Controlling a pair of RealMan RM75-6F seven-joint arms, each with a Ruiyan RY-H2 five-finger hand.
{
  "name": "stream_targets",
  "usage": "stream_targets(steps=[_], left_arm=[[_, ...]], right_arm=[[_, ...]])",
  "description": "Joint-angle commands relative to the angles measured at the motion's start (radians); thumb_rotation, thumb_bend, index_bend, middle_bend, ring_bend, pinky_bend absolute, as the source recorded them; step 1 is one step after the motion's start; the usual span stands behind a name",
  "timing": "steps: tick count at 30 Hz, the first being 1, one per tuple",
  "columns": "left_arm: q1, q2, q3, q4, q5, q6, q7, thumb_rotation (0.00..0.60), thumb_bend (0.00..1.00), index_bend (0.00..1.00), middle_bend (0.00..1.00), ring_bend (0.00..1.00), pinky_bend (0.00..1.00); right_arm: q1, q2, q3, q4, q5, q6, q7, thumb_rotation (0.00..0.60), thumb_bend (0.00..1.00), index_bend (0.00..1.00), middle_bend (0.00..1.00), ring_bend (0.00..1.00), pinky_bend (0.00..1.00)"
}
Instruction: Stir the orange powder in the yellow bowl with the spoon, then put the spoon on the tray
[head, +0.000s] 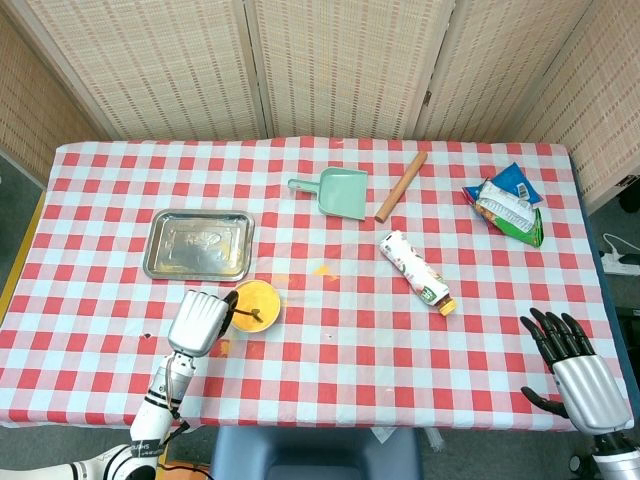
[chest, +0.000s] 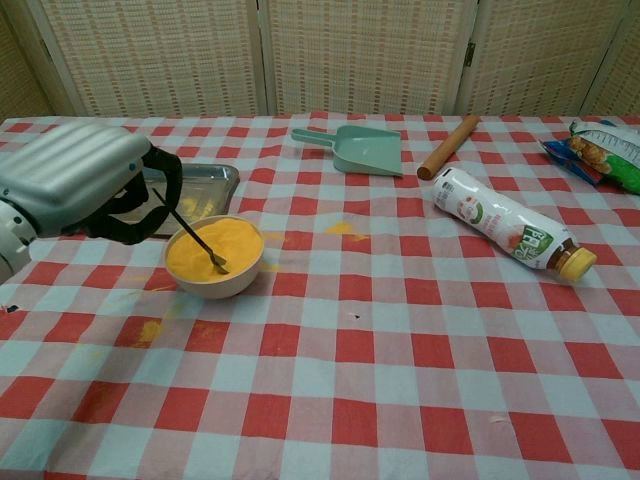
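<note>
1. Nearest the front edge of the table, far to the right of the yellow bowl, we see the right hand. Its fingers are spread and it holds nothing.
2. Just left of the bowl, our left hand has its fingers curled around the handle of the spoon. The spoon slants down into the bowl, its tip in the orange powder.
3. The bowl stands on the table near its front left part. Spilled orange powder marks the cloth just in front of the bowl and a little to its left.
4. Just behind the bowl and slightly to its left lies the tray, flat on the table, with some orange powder on it.
5. To the right of the bowl, a bottle lies on its side.
6. Further back from the bowl, we see a green dustpan and, beside it, a wooden rolling pin.
7. Far right of the bowl, toward the back, lie snack bags.
</note>
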Motion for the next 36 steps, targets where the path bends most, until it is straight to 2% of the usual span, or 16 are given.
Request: stream_targets(steps=[1,14,19,24,36], left_arm=[[-0.013,-0.013,-0.014,0.014,-0.016,-0.01,0.001,0.6,0.51,0.84,1.0,1.0,1.0],[-0.062,-0.049,-0.088,0.053,-0.047,-0.009,-0.111,0.6,0.52,0.85,1.0,1.0,1.0],[-0.081,-0.058,-0.104,0.092,-0.061,-0.014,-0.116,0.6,0.52,0.85,1.0,1.0,1.0],[-0.074,-0.05,-0.085,0.113,-0.043,0.011,-0.123,0.6,0.52,0.85,1.0,1.0,1.0],[0.002,0.051,-0.012,0.042,-0.003,0.08,-0.15,0.6,0.52,0.85,1.0,1.0,1.0]], right_arm=[[0.0,0.001,0.001,0.001,0.003,-0.001,0.002,0.6,0.04,0.0,0.0,0.0,0.0],[0.003,0.002,0.015,0.001,0.031,-0.009,0.007,0.6,0.04,0.0,0.0,0.0,0.0],[0.007,0.001,0.018,0.0,0.04,-0.018,0.005,0.6,0.04,0.0,0.0,0.0,0.0],[0.01,0.0,0.02,-0.001,0.044,-0.025,0.002,0.6,0.04,0.0,0.0,0.0,0.0],[0.012,-0.005,0.008,-0.007,0.022,-0.03,-0.013,0.6,0.04,0.0,0.0,0.0,0.0]])
